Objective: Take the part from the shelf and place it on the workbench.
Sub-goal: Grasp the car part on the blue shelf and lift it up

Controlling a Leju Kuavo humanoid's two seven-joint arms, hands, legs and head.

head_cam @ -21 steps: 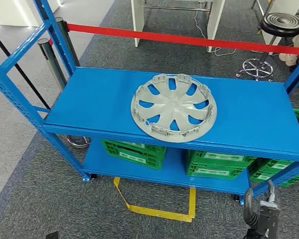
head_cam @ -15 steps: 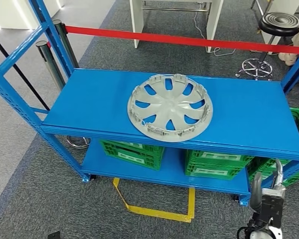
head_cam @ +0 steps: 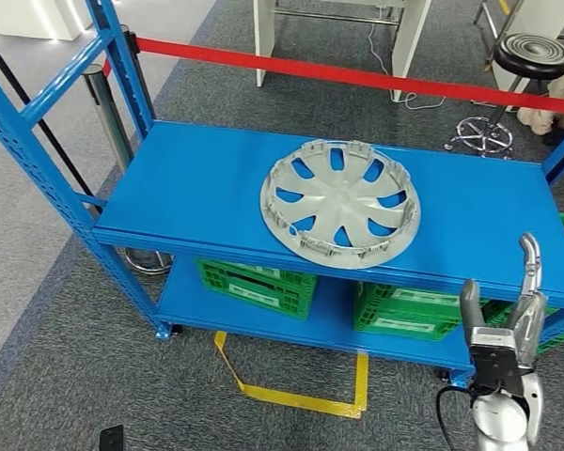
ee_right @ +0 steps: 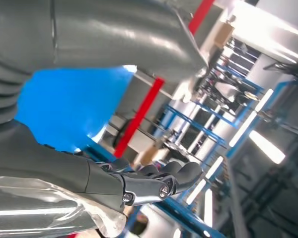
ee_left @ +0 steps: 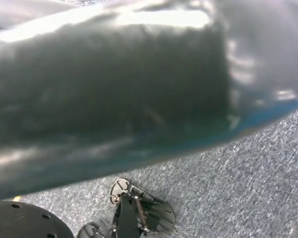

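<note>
From the head view, the silver spoked plastic wheel cover (head_cam: pixel 340 203) lay flat on the blue metal shelf (head_cam: pixel 194 188), overhanging its front edge; the right hand (head_cam: pixel 504 338) rose empty, fingers spread. The right wrist view showed those dark fingers (ee_right: pixel 155 183) holding nothing. The left hand's state could not be told.

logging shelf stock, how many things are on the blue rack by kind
hubcap: 1, on the top shelf
green crates: 4 on the lower shelf, in two stacks of two; a further crate edge shows past the rack's right post
total: 5
</note>
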